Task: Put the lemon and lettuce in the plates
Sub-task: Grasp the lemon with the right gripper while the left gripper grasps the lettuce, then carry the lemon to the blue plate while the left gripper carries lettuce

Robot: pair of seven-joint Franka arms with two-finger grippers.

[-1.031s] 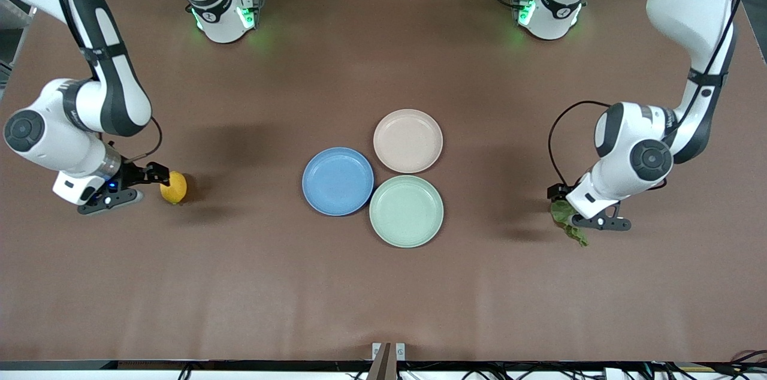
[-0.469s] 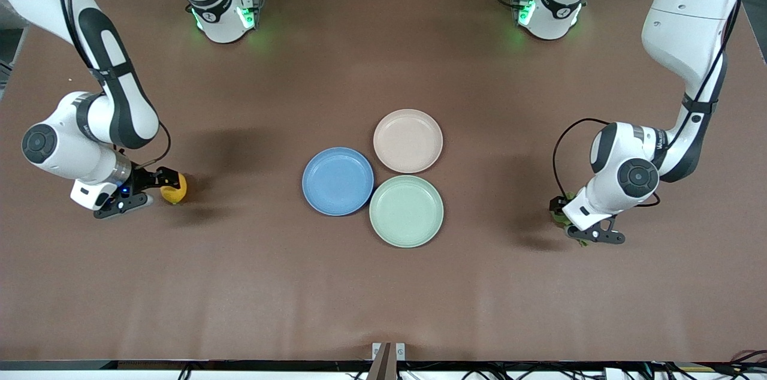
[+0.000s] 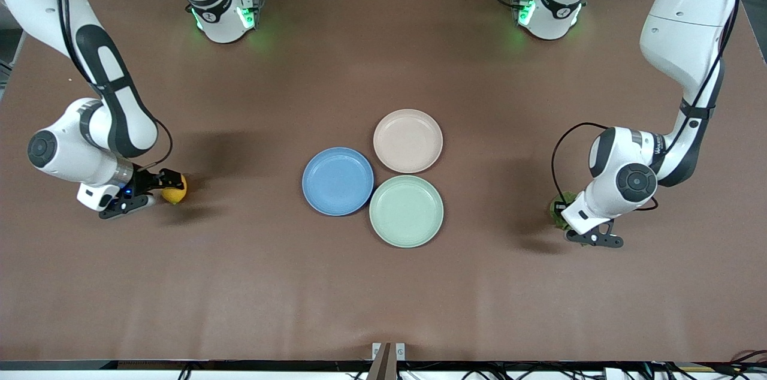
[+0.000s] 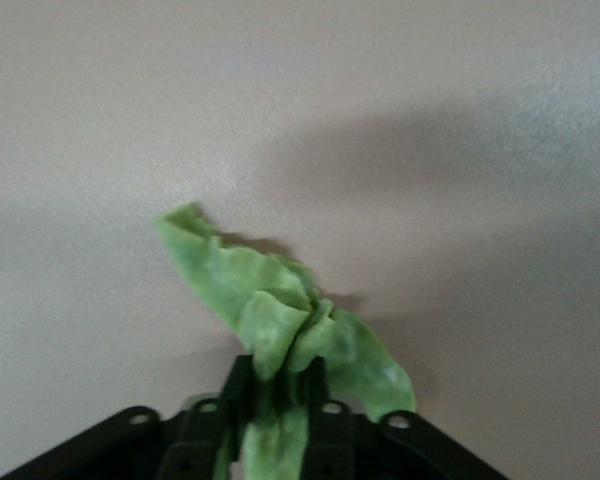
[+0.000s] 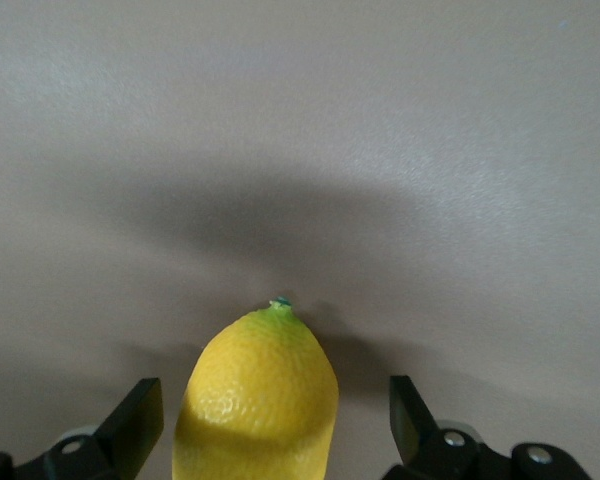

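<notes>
The yellow lemon lies on the table toward the right arm's end. My right gripper is low at it and open, one finger on each side of the lemon with a gap on both sides. The green lettuce lies toward the left arm's end, mostly hidden under my left hand. My left gripper is shut on the lettuce, pinching its bunched end between the fingers. The blue plate and the beige-pink plate sit mid-table, both empty.
A pale mint-green plate, also empty, touches the other two plates and is the nearest of them to the front camera. Bare brown table lies between each gripper and the plates.
My right gripper has come down so its fingers now flank the lemon. My left gripper has come down on the lettuce, and the leaf's tail no longer sticks out below the hand.
</notes>
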